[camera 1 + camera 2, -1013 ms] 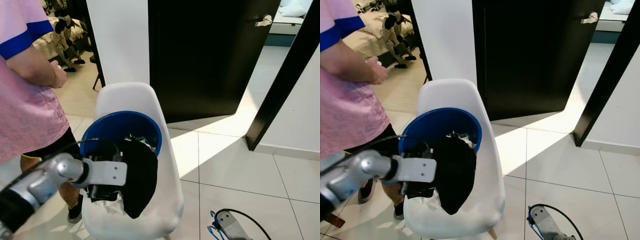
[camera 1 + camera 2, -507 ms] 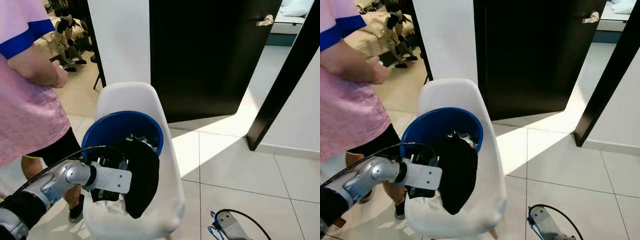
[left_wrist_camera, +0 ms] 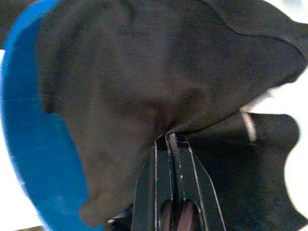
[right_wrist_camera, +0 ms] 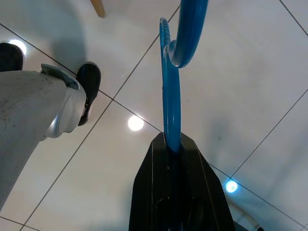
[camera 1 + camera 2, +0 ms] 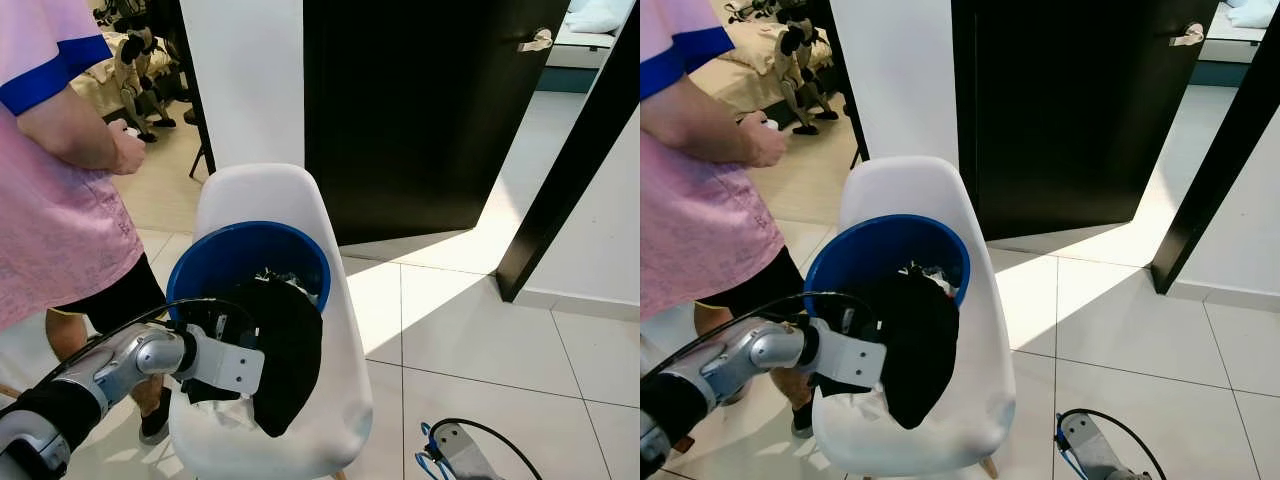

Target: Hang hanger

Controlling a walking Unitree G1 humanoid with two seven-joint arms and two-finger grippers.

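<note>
The left gripper (image 3: 168,139) was pinched together on a fold of the black garment (image 5: 285,350), which draped over the rim of the blue bucket (image 5: 215,262) on the white chair (image 5: 250,195); the grip looked meant to lift the cloth out for hanging; a person (image 5: 55,200) stood just beside the chair. The right gripper (image 4: 172,144) hung low over the tiled floor (image 5: 480,330), clamped on the blue hanger (image 4: 171,96), apparently kept ready; the hanger's long axis ran straight out from the fingers, its hook curling at the far end.
</note>
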